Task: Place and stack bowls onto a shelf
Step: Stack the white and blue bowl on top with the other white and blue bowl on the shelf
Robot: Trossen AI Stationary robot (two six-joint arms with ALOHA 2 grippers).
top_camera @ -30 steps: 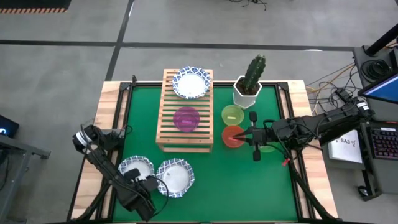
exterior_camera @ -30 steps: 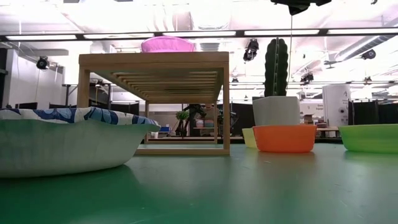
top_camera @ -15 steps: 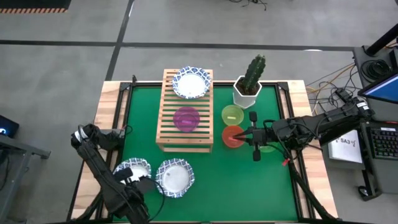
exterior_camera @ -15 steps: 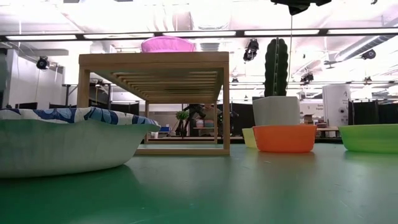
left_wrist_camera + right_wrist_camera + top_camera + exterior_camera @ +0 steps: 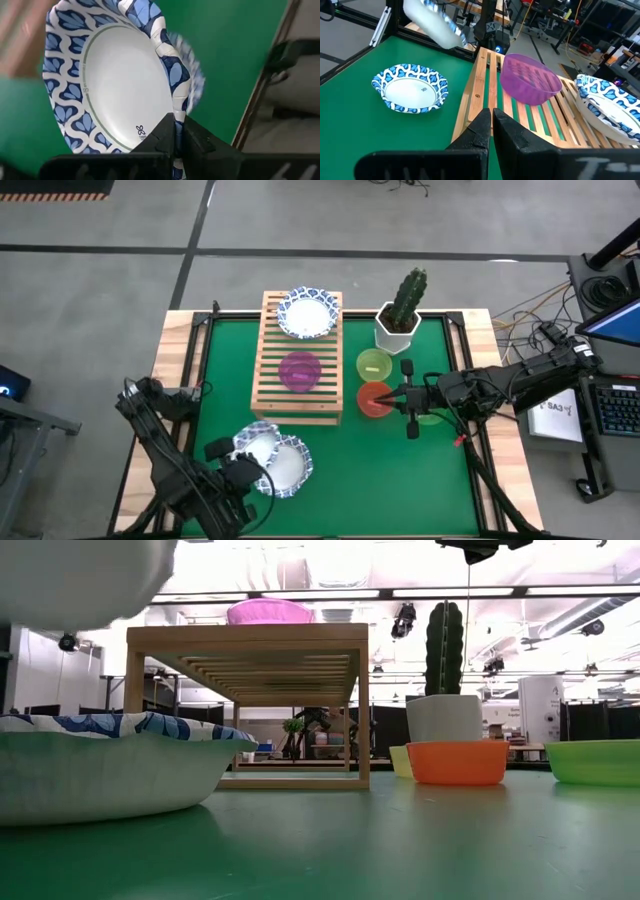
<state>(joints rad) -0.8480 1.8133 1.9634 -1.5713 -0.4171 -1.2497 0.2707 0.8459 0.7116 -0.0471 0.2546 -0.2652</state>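
Change since a second ago: the left gripper [image 5: 243, 463] has lifted one blue-rimmed paper bowl [image 5: 253, 446] off the mat; it was lying flat at the near-left corner and now hangs tilted over the edge of its neighbour.
Left gripper: fingers [image 5: 172, 131] pinched fully together on that bowl's rim, at about 7 o'clock from the table's centre.
Second near bowl: the other blue-rimmed bowl [image 5: 284, 466] has stayed flat on the mat, partly under the lifted one.
Right gripper: the right gripper [image 5: 393, 397] is closed and empty, unmoved, above the red-orange bowl [image 5: 374, 399] at 3 o'clock.
Small bowls: a yellow-green bowl [image 5: 374, 363] sits just beyond the red-orange one; a green bowl [image 5: 594, 761] lies under the right arm.
Shelf: the wooden slatted shelf [image 5: 272, 386] runs from the centre towards 12 o'clock, with a purple bowl [image 5: 299, 370] at its middle and a third blue-rimmed bowl [image 5: 306, 313] at its far end.
Cactus: the potted cactus [image 5: 401, 317] stands at 1 o'clock, beside the shelf's far end.
Surface: a green mat [image 5: 380, 470] inside a pale wooden table frame.
Room: grey floor around the table; the low view looks into a bright hall with ceiling lights.
Low view only: the lifted bowl's white underside [image 5: 85, 580] fills the upper-left corner, clear of the flat bowl below.
Left wrist view only: the rim clamped between the fingers, the bowl's white inside facing the camera.
Right wrist view only: the lifted bowl blurred in the air beyond the flat one.
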